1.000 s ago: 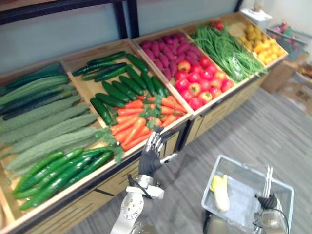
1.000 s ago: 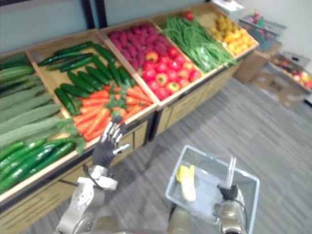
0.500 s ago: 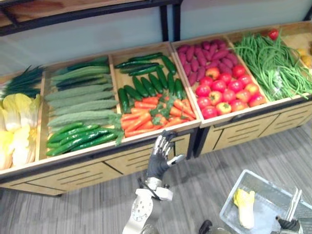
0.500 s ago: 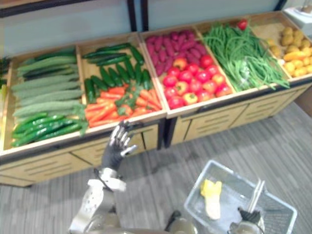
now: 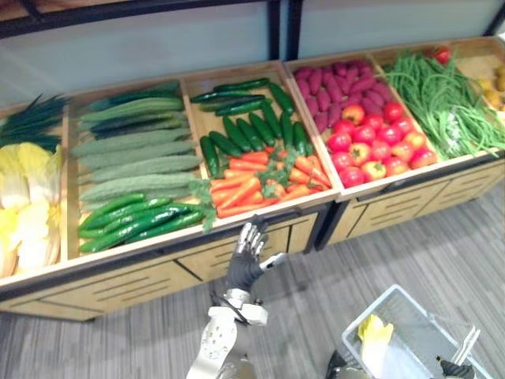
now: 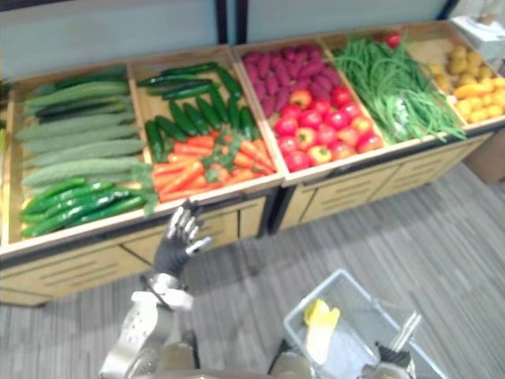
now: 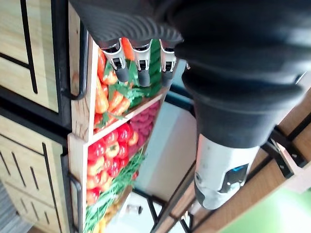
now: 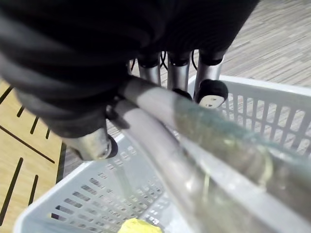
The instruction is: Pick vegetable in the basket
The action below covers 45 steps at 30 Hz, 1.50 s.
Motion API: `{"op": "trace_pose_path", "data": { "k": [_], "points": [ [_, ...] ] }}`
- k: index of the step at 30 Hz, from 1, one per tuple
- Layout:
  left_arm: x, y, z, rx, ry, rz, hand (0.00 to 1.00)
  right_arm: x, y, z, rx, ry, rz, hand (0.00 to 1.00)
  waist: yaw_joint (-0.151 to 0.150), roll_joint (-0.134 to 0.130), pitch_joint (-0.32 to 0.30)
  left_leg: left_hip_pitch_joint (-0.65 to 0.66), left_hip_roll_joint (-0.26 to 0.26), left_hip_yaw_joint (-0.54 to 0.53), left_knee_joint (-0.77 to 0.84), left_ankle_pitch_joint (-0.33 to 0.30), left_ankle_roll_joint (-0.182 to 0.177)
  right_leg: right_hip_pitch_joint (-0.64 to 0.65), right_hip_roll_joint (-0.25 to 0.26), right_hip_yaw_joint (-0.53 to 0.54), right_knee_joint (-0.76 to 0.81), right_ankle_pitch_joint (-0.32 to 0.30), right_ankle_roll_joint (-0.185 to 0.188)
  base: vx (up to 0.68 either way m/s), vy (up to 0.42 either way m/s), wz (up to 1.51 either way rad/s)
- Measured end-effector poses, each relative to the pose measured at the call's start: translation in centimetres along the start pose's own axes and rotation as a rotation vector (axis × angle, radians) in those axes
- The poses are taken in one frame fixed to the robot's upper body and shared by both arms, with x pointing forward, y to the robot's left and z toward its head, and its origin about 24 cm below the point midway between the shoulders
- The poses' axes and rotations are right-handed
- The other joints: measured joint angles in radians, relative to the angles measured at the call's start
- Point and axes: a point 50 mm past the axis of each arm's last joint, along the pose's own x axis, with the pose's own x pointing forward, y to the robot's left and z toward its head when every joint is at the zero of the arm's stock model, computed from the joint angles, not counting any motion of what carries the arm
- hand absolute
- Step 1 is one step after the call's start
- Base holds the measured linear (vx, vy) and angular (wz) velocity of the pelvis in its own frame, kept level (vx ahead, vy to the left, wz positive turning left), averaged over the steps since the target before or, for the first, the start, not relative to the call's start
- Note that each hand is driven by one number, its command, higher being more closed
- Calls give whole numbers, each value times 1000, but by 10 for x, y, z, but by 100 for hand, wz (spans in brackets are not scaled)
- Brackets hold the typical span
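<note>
Crate edge (image 5: 268,212) sitting between. Carrots (image 5: 252,185) lying twelve o'clock from left hand (image 5: 246,257), fingers (image 7: 141,63) spread, empty. Right hand (image 8: 68,58) gripping basket handle (image 8: 160,104).

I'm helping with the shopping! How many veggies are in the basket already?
1: a yellow cabbage in the grey basket. The basket is partly cut off, so more may be hidden.

Long wooden display stand (image 5: 118,286) on grey plank floor (image 5: 410,260), black uprights (image 5: 274,28) against pale wall (image 5: 158,47)
</note>
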Motion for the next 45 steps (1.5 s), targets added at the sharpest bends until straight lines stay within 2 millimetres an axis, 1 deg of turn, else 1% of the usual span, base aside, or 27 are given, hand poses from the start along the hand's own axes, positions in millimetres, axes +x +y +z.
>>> {"op": "trace_pose_path", "data": {
  "k": [1,2,3,4,6,8,9,10,12,15,17,18,19,20,22,23,25,27,29,30,32,35,36,40,42,43,45],
  "points": [
    [1,0,1,20,-3,-14,0,-1,2,-1,-4,1,7,100,-6,-1,0,4,-3,5,17,-20,3,-23,-18,15,61,11,-8,48,142,-23],
    [2,2,2,34,-5,-14,0,-2,5,0,2,-3,12,100,-4,-9,5,21,1,17,14,-26,7,-60,-28,27,139,37,-44,49,136,-20],
    [1,4,2,45,-2,-14,0,-2,5,1,-1,-7,14,100,-4,-15,8,32,4,19,10,-27,8,-70,-27,34,163,52,-65,72,135,-25],
    [0,11,4,72,-1,-6,0,-4,9,2,-16,-18,30,100,-2,-19,8,63,5,27,-3,-24,6,-71,-24,41,193,80,-88,94,111,-16],
    [0,19,7,99,-7,17,0,-11,24,-3,-28,-16,74,100,-2,-45,-10,81,5,25,-25,-15,18,-68,-24,42,185,112,-93,138,62,-2],
    [1,23,9,105,-15,30,0,-15,31,-4,-28,-16,95,100,0,-50,-11,78,7,24,-25,-13,20,-67,-17,45,169,134,-104,125,17,4],
    [1,25,10,110,-20,40,0,-16,34,-4,-24,-13,103,100,3,-46,-11,75,6,20,-25,-9,25,-66,-13,56,156,164,-103,106,30,7],
    [1,25,10,122,-23,43,0,-17,35,-4,-22,-14,105,100,6,-46,-11,76,1,19,-28,-7,28,-65,-10,78,150,177,-96,110,40,11],
    [1,26,11,132,-30,56,0,-17,36,-6,-22,-7,110,100,8,-44,-10,81,-10,9,-37,-3,31,-50,-12,101,134,180,-89,74,3,19],
    [2,31,13,122,-48,107,0,-18,37,-7,-21,-1,112,100,11,-47,-11,86,-28,4,-80,24,26,-9,-17,96,48,162,-62,67,-64,17],
    [2,34,13,119,-50,131,0,-17,37,-5,-14,-4,111,100,16,-48,-12,85,-46,-2,-131,58,13,24,-15,84,-41,136,-24,50,-168,11],
    [2,35,13,122,-46,138,0,-17,37,-4,-10,-6,111,100,12,-47,-11,85,-48,-6,-146,71,8,33,-13,77,-62,129,-15,8,-226,11],
    [1,40,12,125,-42,159,0,-16,39,2,0,-17,113,100,1,-42,-10,85,-49,-11,-174,93,0,44,-4,64,-98,115,3,-31,-210,9],
    [-1,42,10,126,-33,172,0,-15,39,6,4,-27,113,100,-5,-33,-9,86,-46,-15,-197,110,-8,54,11,55,-129,107,9,-41,-208,5],
    [-1,45,6,124,-17,189,0,-14,38,9,5,-36,109,100,-8,-15,-11,90,-28,-29,-228,135,-19,66,39,39,-162,102,0,-61,-192,3],
    [-2,44,3,108,-11,203,0,-13,37,11,5,-40,107,100,-18,-8,-12,97,-19,-37,-246,148,-28,75,53,33,-176,98,-5,-70,-176,4],
    [-5,44,1,108,0,213,0,-12,35,12,4,-44,108,100,-29,-7,-12,112,-13,-40,-272,167,-33,91,65,31,-195,88,-5,-90,-124,2],
    [-6,49,0,190,9,224,0,-11,32,12,2,-47,106,100,-32,-6,-12,121,-12,-43,-290,182,-37,90,70,31,-196,80,-9,-116,-75,1],
    [-6,60,5,425,7,264,0,-10,29,7,-4,-41,100,100,-33,-4,-16,127,-14,-56,-320,203,-42,91,71,26,-196,66,-12,-116,-33,12],
    [-7,64,7,484,2,281,0,-10,29,6,-5,-39,100,100,-34,-4,-16,127,-15,-60,-327,208,-40,91,71,23,-196,66,-12,-95,-16,19],
    [-10,79,15,675,-11,361,0,-11,27,3,-4,-42,100,100,-35,-4,-21,133,-20,-62,-354,226,-37,90,70,20,-198,67,-10,-68,-7,12],
    [-16,93,23,837,-24,435,0,-11,27,2,-5,-44,102,100,-36,-5,-41,142,-24,-59,-373,235,-38,88,69,30,-202,69,-8,-11,2,-4],
    [-18,99,28,937,-34,461,0,-11,26,0,-10,-40,103,100,-37,-4,-58,143,-26,-56,-375,237,-42,89,69,34,-211,73,-3,37,2,-4],
    [-20,109,39,1087,-54,488,0,-11,26,-1,-18,-42,113,100,-42,-3,-69,165,-27,-36,-389,240,-38,93,71,50,-216,85,1,54,3,-14],
    [-21,113,46,1175,-76,501,0,-11,26,-1,-19,-43,122,100,-53,-3,-70,172,-28,-29,-391,237,-39,94,71,59,-216,85,1,58,13,-11],
    [-20,116,52,1232,-82,507,0,-11,26,-2,-21,-41,124,100,-62,-2,-70,175,-28,-27,-394,236,-39,95,72,60,-216,85,1,58,13,-5],
    [-14,120,61,1320,-106,510,0,-11,24,-4,-33,-40,132,100,-65,-2,-70,180,-28,-19,-400,235,-40,92,74,67,-218,85,0,53,17,-11]
  ]
}}
